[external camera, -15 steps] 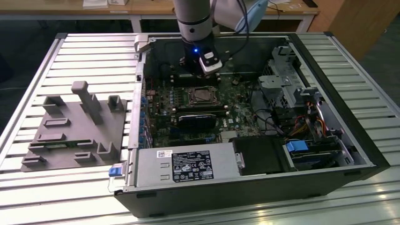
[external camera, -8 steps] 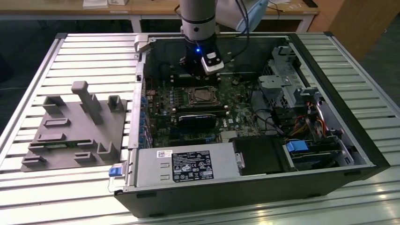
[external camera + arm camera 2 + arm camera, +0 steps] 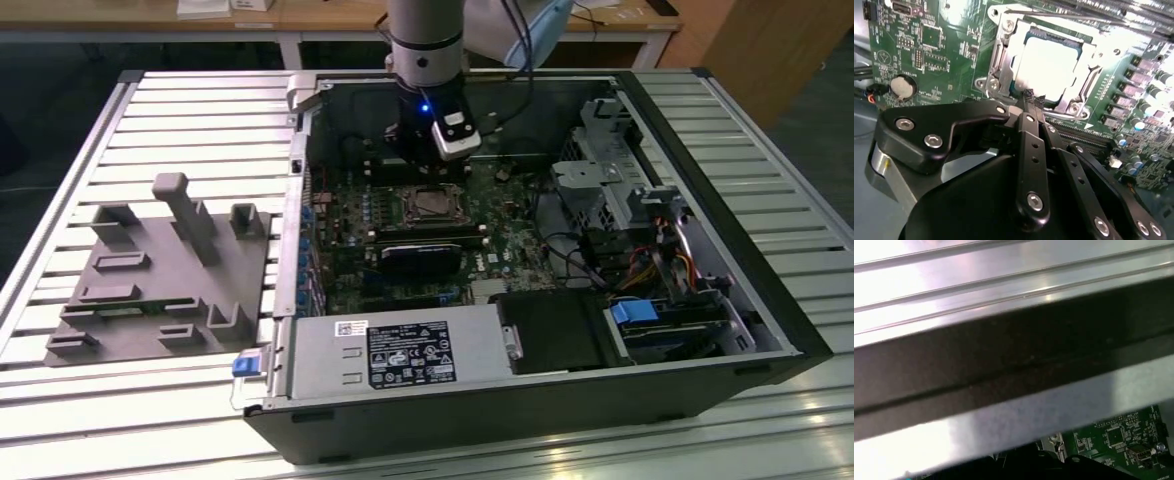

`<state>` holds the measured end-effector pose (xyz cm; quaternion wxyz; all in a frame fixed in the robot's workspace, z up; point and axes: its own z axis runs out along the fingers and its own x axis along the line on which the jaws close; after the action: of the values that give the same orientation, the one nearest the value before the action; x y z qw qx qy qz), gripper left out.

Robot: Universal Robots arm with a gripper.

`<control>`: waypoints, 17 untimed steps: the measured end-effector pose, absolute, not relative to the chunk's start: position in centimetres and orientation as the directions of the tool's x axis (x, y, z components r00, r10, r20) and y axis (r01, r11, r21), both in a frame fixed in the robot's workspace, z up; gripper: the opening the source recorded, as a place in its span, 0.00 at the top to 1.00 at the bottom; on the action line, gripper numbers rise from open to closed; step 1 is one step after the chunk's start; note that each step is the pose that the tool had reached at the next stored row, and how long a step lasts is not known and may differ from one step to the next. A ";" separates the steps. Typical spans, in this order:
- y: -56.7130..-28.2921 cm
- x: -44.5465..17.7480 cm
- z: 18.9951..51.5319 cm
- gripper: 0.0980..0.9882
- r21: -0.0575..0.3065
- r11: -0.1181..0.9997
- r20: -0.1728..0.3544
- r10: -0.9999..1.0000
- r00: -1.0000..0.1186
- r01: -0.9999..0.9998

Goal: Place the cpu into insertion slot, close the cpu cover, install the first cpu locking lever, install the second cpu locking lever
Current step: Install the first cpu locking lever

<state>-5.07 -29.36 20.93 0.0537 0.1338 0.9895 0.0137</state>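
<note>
Inside the open computer case (image 3: 747, 300), can make out only part of the work: glare washing the cpu (image 3: 1051, 65) almost white in the second wrist view, hiding its surface and blurring its edges. Cannot pick out the locking levers with any certainty among the bright metal there. In the first wrist view, mostly a dark case wall (image 3: 1004, 355) and pale slats, with just a corner of green motherboard (image 3: 1124, 435) cut off at the edge. In the exterior view, hard to see the tips below the arm (image 3: 424, 40), masked by the wrist hardware with its small blue light. Around the socket: a coin cell battery (image 3: 901, 87) off to one side, a row of capacitors (image 3: 1149, 85) on the other, long black memory slots (image 3: 1089, 135) close by the tips. Farther out in the exterior view, a labelled power supply (image 3: 387, 355) at the near end of the case, a drive cage (image 3: 614, 190) toward the exterior view's right, and a grey moulded fixture (image 3: 160, 275) on the slatted surface (image 3: 200, 110) toward the exterior view's left. As for the cpu, lying seated in the insertion slot (image 3: 430, 205), with the cpu cover (image 3: 1004, 55) flat around it as a silver frame. Black fingers (image 3: 1026, 135) pressed together, nothing visible between them, tips poised at the frame's near edge, beside the cpu rather than over its middle.
</note>
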 end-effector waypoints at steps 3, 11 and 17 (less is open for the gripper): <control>-29.8 -5.0 20.9 0.99 0.036 0.964 -0.103 0.266 -0.959 0.263; -31.4 -5.0 20.8 0.99 0.029 0.964 -0.099 0.265 -0.959 0.264; -32.1 -5.0 20.8 0.99 0.025 0.964 -0.099 0.265 -0.959 0.264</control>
<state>-5.04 -32.13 20.82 0.0506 0.1335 0.9897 0.0058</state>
